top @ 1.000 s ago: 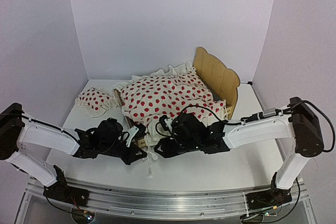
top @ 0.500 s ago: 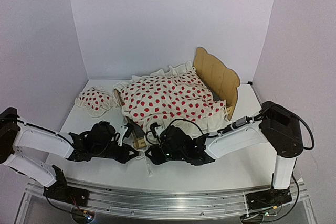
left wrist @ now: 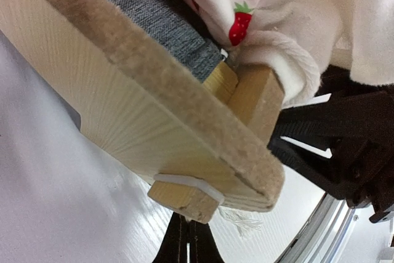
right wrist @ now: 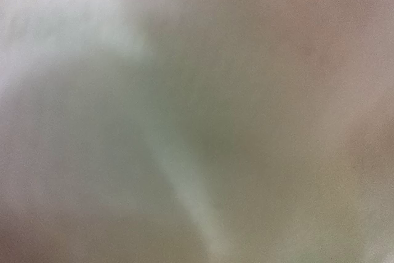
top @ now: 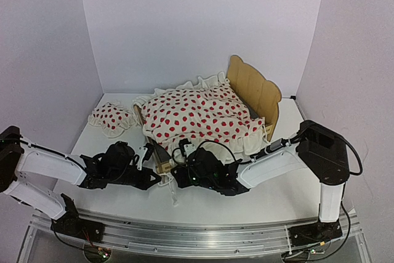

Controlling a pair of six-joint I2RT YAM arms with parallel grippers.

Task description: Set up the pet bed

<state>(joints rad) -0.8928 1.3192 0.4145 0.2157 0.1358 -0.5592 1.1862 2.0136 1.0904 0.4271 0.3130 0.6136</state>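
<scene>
Noting left tool [left wrist: 188, 241] pinched shut beside pet bed [left wrist: 154, 127] corner | unable telling right tool [top: 180, 178] width against blanket [top: 197, 115] | risking snagging, dragging blanket off.

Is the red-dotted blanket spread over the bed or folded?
Spread: the white red-dotted blanket covers the light plywood bed frame, ruffles overhanging.

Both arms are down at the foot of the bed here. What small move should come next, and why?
Probably close the jaws of the right gripper on the white tie string at the bed's corner post and pull it tight. The blanket lies rumpled over the pet bed, blurred cloth seems to fill the right wrist view, and the left gripper sits shut at the frame's foot corner.
</scene>
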